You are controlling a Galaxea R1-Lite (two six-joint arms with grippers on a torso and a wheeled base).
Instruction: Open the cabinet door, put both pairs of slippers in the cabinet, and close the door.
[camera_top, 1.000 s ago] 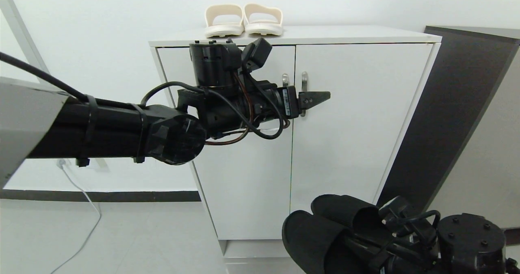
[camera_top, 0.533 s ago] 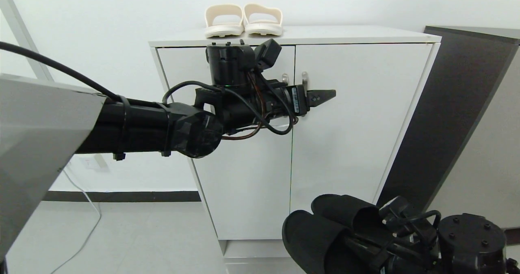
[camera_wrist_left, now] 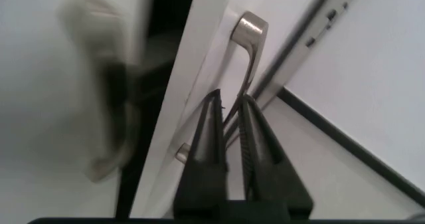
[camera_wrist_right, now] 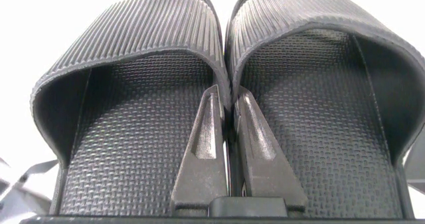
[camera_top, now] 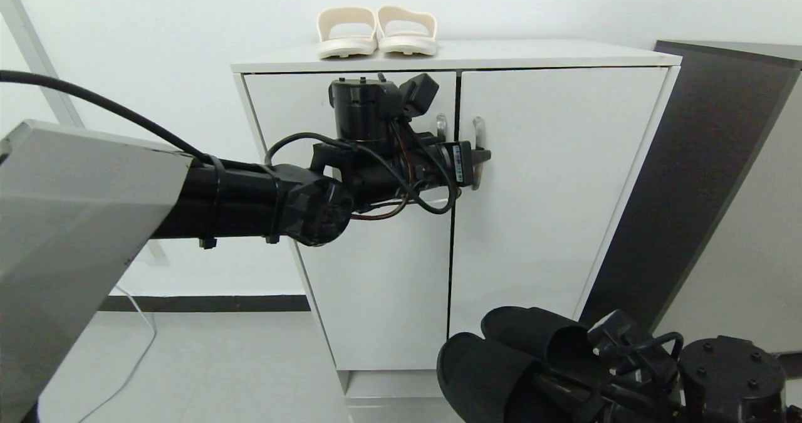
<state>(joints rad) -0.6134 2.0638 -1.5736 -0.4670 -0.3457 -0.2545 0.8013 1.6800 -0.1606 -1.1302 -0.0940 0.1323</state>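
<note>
Lower right, the right gripper [camera_wrist_right: 226,94] pinched the black slippers [camera_top: 501,360] together. At centre, the left gripper [camera_wrist_left: 230,99] gripped narrowly across the upright handle [camera_wrist_left: 252,31], with the right door [camera_top: 551,191] barely ajar. Upper centre, the cream slippers [camera_top: 376,31] sat on the cabinet top [camera_top: 532,52].

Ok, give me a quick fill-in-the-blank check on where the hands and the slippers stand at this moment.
1. Of the cabinet's two doors, the left hand is shut on the handle of the ___ one.
2. The right hand holds the ___ pair of slippers.
3. The cream slippers sit on ___ of the cabinet.

Missing words: right; black; top.
</note>
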